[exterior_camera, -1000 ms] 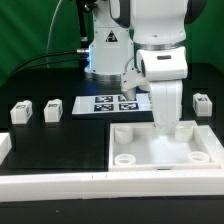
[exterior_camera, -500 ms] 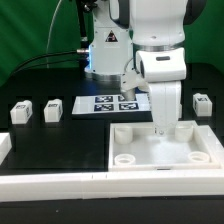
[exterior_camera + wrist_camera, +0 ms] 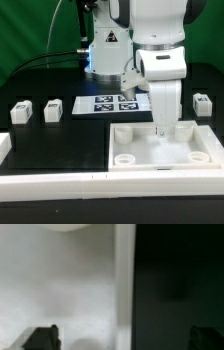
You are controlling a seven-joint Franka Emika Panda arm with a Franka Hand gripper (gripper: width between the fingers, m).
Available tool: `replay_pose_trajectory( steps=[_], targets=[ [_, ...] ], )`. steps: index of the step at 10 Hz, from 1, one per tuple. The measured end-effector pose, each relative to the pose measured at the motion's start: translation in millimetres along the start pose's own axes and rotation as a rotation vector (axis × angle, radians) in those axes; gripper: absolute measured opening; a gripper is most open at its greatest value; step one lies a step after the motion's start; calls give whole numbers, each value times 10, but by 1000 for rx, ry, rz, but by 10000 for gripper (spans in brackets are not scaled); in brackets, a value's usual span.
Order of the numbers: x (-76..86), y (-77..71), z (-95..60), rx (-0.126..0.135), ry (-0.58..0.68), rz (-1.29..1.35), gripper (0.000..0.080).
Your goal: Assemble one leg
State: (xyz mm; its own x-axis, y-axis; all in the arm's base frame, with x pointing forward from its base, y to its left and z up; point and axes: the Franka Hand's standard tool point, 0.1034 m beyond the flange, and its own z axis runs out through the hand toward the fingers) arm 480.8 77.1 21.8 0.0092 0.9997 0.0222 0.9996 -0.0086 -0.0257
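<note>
A white Franka arm reaches straight down right of centre in the exterior view. Its gripper (image 3: 163, 127) hangs low over the back edge of a large white square tray (image 3: 160, 150), which lies on a black table (image 3: 60, 140). Whether the fingertips touch the tray cannot be told.

In the wrist view the gripper (image 3: 123, 339) is spread wide. Its two dark fingertips (image 3: 42, 336) stand far apart and hold nothing. Between them runs the tray's pale edge (image 3: 124, 280), with white tray surface on one side and dark table on the other.

None of the legs is held. One leg (image 3: 202, 103), a small white block with a square marker, sits on the table behind the tray, towards the exterior view's right. A second leg (image 3: 52, 110) and a third leg (image 3: 20, 113) sit side by side, well apart from the gripper, on the exterior view's left. The marker board (image 3: 113, 103) lies flat between them and the arm.
</note>
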Motion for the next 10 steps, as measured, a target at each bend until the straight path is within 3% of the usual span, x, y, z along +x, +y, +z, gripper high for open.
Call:
replay_pose_trajectory(
  steps=[2, 5, 8, 10],
  targets=[
    [0, -57, -166, -13, -10, 23, 649],
    [-30, -270, -444, -53, -19, 100, 649],
    [-37, -277, -409, -46, -16, 170, 649],
    [-27, -281, -405, -44, -5, 449, 649]
  ],
)
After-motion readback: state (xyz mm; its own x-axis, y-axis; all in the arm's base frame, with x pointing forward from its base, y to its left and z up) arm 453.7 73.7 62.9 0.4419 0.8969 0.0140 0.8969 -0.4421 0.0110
